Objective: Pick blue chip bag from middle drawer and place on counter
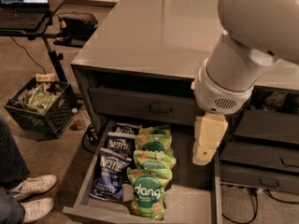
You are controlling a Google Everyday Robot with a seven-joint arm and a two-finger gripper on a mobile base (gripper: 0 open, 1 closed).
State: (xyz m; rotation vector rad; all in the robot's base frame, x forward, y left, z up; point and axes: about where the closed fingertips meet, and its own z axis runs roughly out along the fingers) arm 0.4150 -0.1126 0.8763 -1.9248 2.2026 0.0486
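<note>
Hanging over the open dark grey-brown drawer [189,197] is my cream claw [203,155]; whether it is spread I cannot tell. Crinkly dark blue foil chip bags [111,177] lie at the drawer's left, touching green pouches [148,190].

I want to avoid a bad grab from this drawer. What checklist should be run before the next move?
1. Middle drawer pulled open: ok.
2. Front blue chip bag exposed from above: ok.
3. Tool above that bag: not ok; it hangs over the drawer's right side, beyond the green dang bags.
4. Bag apart from neighbours: not ok; the dang bags lie right against it.
5. Bare counter for placing: ok.
</note>
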